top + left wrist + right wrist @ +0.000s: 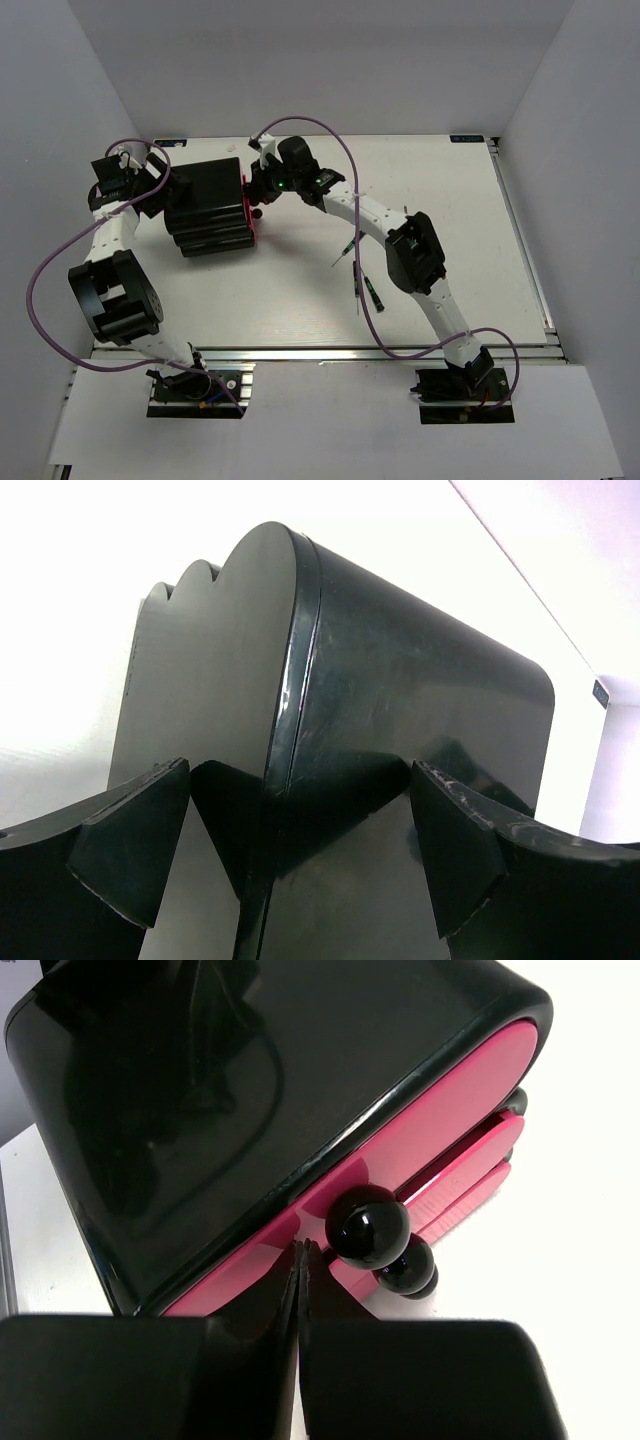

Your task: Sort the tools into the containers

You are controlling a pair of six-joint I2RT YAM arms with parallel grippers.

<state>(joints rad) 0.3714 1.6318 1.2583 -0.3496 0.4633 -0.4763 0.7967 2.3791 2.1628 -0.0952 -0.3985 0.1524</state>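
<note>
The black drawer cabinet (208, 205) stands left of centre, its pink drawers (247, 212) facing right. My left gripper (168, 190) is open, its fingers (130, 850) on either side of the cabinet's rear edge (400, 700). My right gripper (262, 190) is shut on nothing, its tips (302, 1252) against the top pink drawer front (440, 1110) just left of its round black knob (367, 1225). The second drawer (470, 1160) sits slightly out, with its own knob (408, 1272) below. Three slim screwdrivers (358, 275) lie on the table right of the cabinet. The wrench and the bigger screwdriver are out of view.
The white table (450, 230) is walled on the left, back and right. The right arm (415, 250) arches over the table beside the screwdrivers. A purple cable (350, 170) loops above it. A metal rail (520, 230) runs along the table's right edge.
</note>
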